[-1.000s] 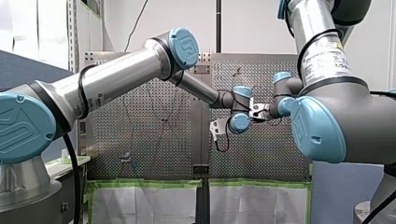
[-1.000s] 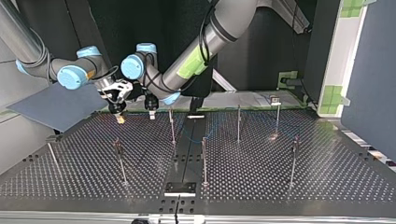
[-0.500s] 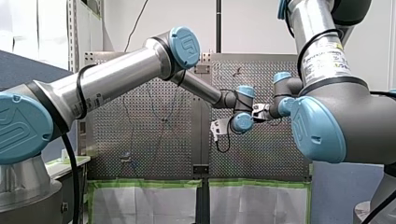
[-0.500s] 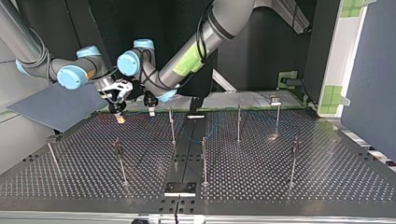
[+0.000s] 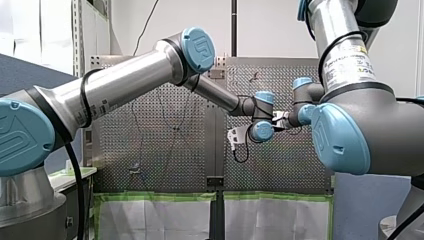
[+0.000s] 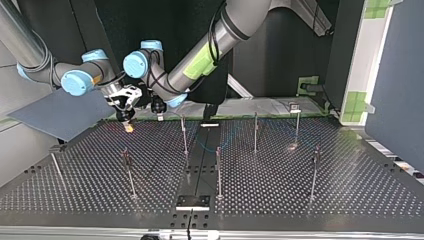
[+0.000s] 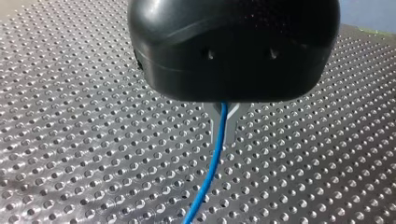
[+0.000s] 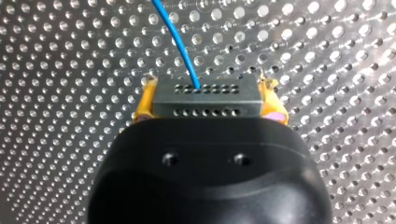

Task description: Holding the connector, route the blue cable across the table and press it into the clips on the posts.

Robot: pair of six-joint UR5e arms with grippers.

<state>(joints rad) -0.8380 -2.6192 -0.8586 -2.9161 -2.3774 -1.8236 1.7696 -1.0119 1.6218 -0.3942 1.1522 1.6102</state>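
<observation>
Gripping the grey connector (image 8: 208, 100) by its two ends between the yellow pads (image 8: 145, 101) of my right tool (image 6: 128, 125), presumably to fix the cable's end and point its exit forward over the perforated table (image 6: 300, 200). Pinching the blue cable (image 7: 209, 175) a short way along with my left tool (image 7: 224, 127), metal fingers (image 7: 232, 122) drawn in to cable width, likely as a guide for steering the line down into a clip. Working side by side at the upper left of the top view, low over the table's far edge, wrists crowded close. Nearest target by judgement: the thin post (image 6: 184, 134) just right of the left tool, at upper centre. More posts (image 6: 129, 175) scattered across the lower left, centre and right, clips too small to make out. Standing in the way: only those posts, with some risk of snagging the trailing cable or a wrist while crossing between them.
</observation>
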